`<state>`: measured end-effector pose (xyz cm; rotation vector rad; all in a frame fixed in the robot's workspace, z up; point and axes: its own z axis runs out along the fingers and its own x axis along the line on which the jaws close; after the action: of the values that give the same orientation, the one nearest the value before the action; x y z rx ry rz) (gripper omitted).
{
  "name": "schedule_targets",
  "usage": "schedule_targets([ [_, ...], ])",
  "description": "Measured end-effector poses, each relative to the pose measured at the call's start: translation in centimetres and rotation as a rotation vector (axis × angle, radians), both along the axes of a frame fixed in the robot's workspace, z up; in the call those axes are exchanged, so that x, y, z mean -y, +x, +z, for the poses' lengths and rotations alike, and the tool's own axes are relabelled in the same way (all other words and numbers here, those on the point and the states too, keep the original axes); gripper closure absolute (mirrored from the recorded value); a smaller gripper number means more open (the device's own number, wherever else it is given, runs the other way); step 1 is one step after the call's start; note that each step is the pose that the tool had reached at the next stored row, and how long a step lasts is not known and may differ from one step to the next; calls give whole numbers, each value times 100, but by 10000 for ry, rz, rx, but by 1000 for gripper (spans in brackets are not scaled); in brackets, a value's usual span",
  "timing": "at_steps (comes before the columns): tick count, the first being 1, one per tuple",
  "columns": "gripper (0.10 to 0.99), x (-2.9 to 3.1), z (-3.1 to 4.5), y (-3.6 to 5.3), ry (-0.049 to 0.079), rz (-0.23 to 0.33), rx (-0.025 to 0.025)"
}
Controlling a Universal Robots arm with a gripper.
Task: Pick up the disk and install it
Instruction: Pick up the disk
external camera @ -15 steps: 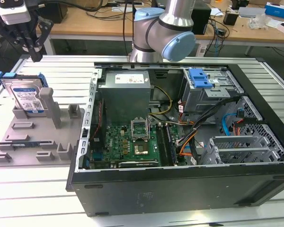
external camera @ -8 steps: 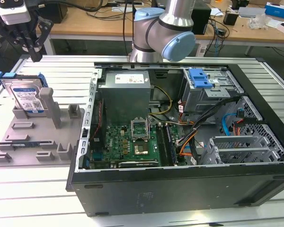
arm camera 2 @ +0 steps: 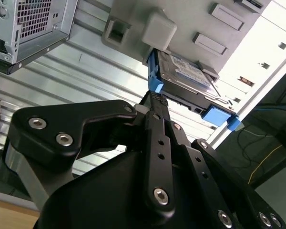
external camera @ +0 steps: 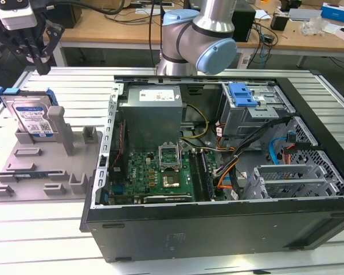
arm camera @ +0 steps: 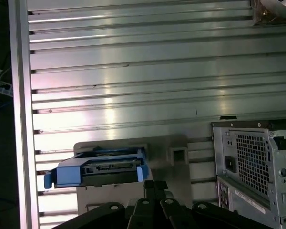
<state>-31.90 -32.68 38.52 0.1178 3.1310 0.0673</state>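
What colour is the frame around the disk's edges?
Blue; the disk shows its frame best in the second wrist view.

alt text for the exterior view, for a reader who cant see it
A black pincer hangs above a disk that stands on edge in a grey rack at the exterior view's left. An open computer case lies on the slatted metal table at the view's right, circuit board and cables exposed.

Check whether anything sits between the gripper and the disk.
Nothing visible does. In the exterior view the gripper hangs above the disk, which stands on edge in the grey fixture, with open air between them.
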Motion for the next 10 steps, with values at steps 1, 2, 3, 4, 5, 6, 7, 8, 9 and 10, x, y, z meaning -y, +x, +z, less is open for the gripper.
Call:
schedule_targets([
  [1, 980, 0, 0, 0, 0, -1, -4],
  [2, 980, -2, 0, 1, -9, 6, -3],
  [3, 980, -1, 0, 1, -14, 88, -4],
  [4, 980, -2, -1, 0, -15, 574, -2],
  [5, 980, -3, -5, -1, -16, 1172, -2],
  [6, 980, -3, -6, 0, -16, 1490, -3],
  [7, 980, -3, -9, 0, -15, 1772, -2],
  [8, 980, -3, -10, -1, -16, 1942, -2],
  [9, 980, -3, -13, 0, -15, 2247, -2],
  [10, 980, -3, -15, 0, -16, 2547, -3],
])
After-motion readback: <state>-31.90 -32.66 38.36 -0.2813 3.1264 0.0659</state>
